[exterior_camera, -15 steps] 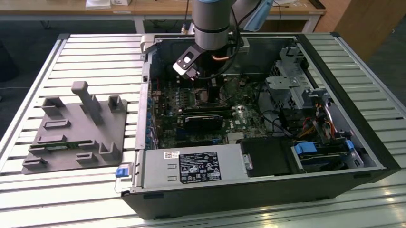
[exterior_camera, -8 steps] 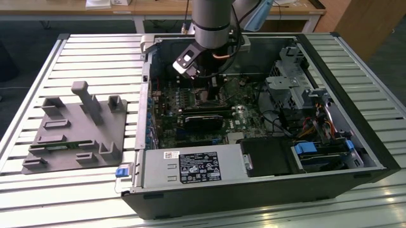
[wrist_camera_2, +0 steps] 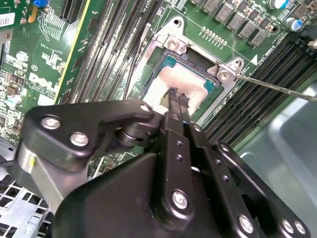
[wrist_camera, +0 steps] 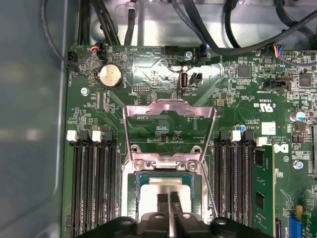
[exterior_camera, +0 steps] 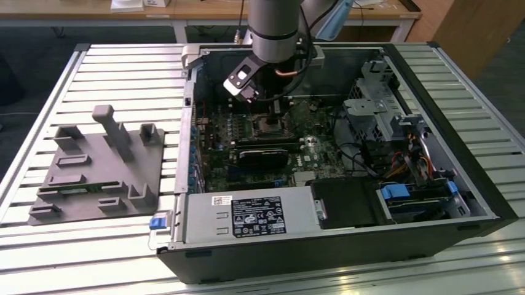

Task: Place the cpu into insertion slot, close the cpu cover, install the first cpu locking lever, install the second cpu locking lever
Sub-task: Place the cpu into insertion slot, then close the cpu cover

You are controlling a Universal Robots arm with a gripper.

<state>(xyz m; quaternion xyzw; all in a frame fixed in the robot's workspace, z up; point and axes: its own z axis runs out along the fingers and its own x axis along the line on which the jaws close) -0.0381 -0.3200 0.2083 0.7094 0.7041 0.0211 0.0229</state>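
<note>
The cpu (wrist_camera: 148, 191) is being shown lying flat in the insertion slot (wrist_camera_2: 148, 57), its silver-grey top facing up in both wrist views. The gripper (wrist_camera_2: 177, 95) is being held directly over the chip. Its jaws are still slightly apart, with nothing between them, and their tips are being pressed on, or held just above, the chip's top; which of the two cannot be told. The cpu cover (wrist_camera: 168, 105) is being left swung open, standing raised just beside the slot. A thin locking lever (wrist_camera_2: 277, 88) is being shown unlatched, angled away from the slot's corner. Black memory slots (wrist_camera: 94, 183) are being seen on both sides of the slot. In the exterior view, the open computer case (exterior_camera: 328, 258) is being carried on the slatted table (exterior_camera: 123, 67), with a grey fixture (exterior_camera: 98, 166) lying well apart towards the exterior view's left.
</note>
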